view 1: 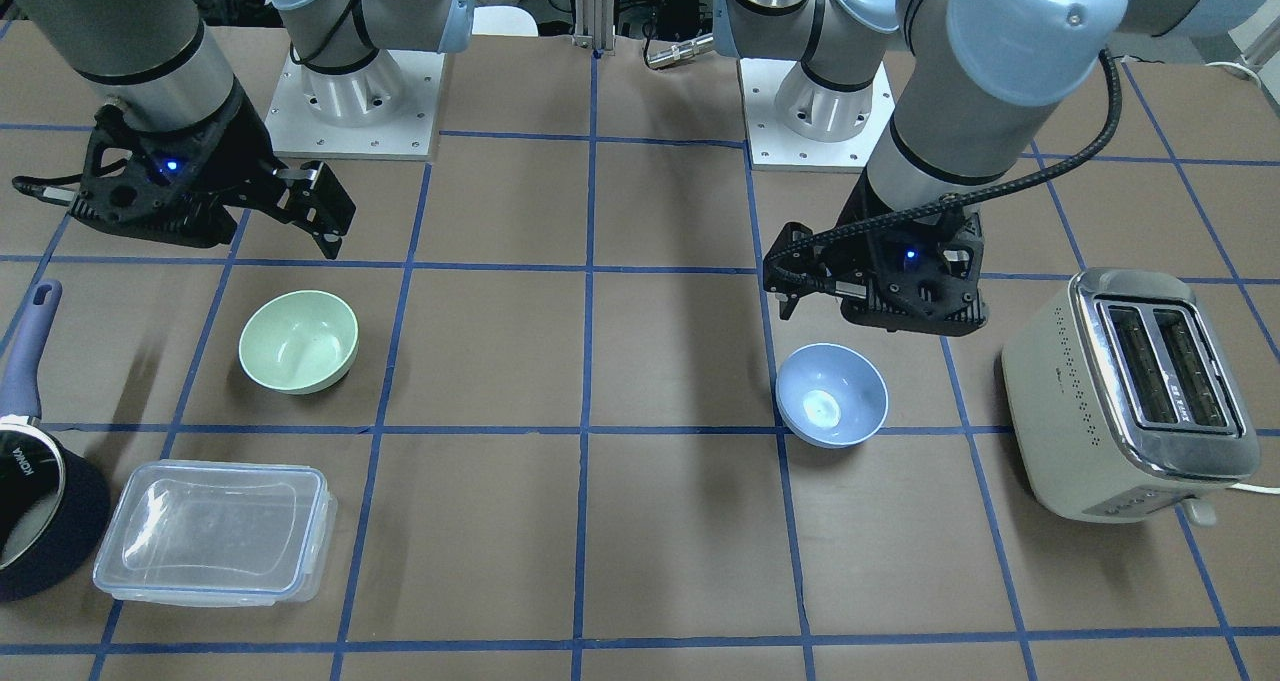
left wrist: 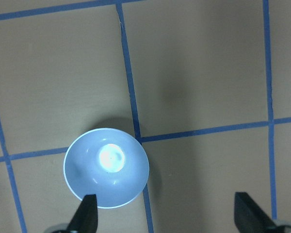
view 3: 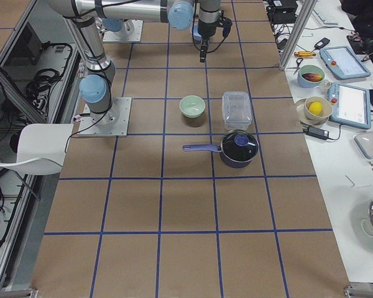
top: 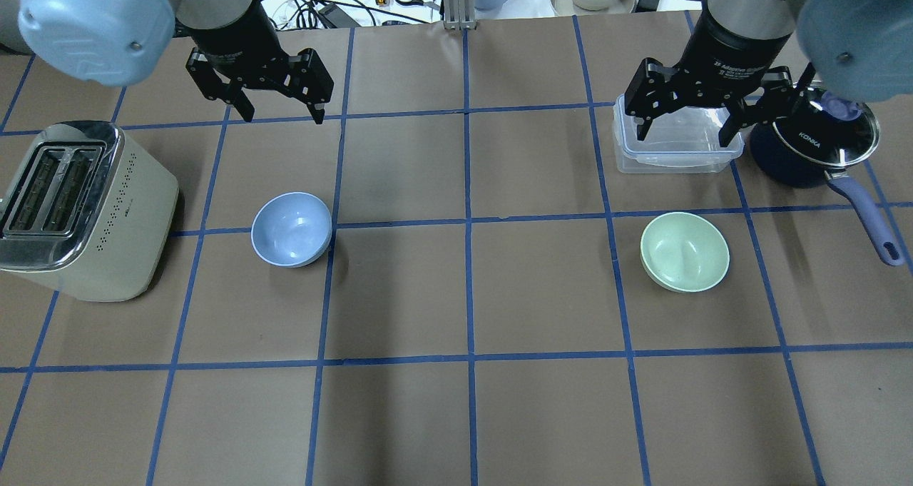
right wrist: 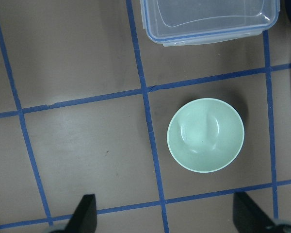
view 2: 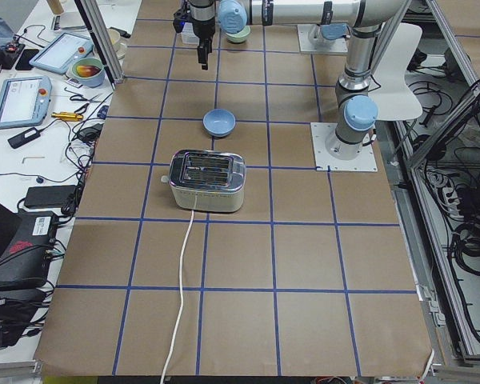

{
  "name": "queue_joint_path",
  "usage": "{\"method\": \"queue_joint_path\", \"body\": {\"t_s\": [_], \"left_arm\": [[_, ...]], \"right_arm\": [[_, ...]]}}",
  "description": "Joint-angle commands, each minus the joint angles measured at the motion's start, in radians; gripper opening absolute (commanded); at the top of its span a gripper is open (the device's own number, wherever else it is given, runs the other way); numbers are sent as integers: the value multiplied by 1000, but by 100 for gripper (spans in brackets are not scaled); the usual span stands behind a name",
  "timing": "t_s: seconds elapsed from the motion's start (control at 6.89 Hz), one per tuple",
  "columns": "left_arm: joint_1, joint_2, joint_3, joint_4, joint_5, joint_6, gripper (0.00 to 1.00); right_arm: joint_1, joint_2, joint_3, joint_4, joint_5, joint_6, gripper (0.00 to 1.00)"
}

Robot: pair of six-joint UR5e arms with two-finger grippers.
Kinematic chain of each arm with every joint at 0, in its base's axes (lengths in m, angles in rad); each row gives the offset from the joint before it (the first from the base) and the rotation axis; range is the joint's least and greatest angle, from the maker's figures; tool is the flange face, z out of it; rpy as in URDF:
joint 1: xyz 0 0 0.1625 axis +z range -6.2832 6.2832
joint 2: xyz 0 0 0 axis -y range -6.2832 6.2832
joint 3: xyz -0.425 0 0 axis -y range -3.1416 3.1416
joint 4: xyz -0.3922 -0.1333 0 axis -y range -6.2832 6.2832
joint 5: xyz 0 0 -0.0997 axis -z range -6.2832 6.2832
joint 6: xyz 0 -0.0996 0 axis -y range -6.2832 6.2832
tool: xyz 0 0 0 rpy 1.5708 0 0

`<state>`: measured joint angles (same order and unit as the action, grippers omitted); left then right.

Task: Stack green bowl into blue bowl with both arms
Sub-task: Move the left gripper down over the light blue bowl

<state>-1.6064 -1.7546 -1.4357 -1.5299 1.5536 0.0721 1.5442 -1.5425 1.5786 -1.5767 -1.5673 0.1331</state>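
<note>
With left fingers (top: 317,93) and right fingers (top: 645,111) both wide open and empty, an off-centre rim pinch could tip the green bowl (top: 685,251) or skid the blue bowl (top: 291,229).

One round mint-green plastic bowl (top: 685,252), one round sky-blue plastic bowl (top: 291,229), one cream toaster (top: 93,229), one clear plastic box (top: 677,154), one navy lidded saucepan (top: 799,165).

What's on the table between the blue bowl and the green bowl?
Nothing. In the overhead view, only bare brown table with blue tape lines lies between the blue bowl and the green bowl.
</note>
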Motion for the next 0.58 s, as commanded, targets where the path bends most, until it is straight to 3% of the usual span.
{"method": "queue_joint_path", "body": {"t_s": [0.0, 0.44], "left_arm": [[-9, 7, 14, -36, -1, -3, 100], [-9, 6, 3, -38, -1, -5, 100]], "right_arm": [[7, -60, 18, 9, -6, 8, 100], [8, -54, 27, 70, -2, -3, 100]]}}
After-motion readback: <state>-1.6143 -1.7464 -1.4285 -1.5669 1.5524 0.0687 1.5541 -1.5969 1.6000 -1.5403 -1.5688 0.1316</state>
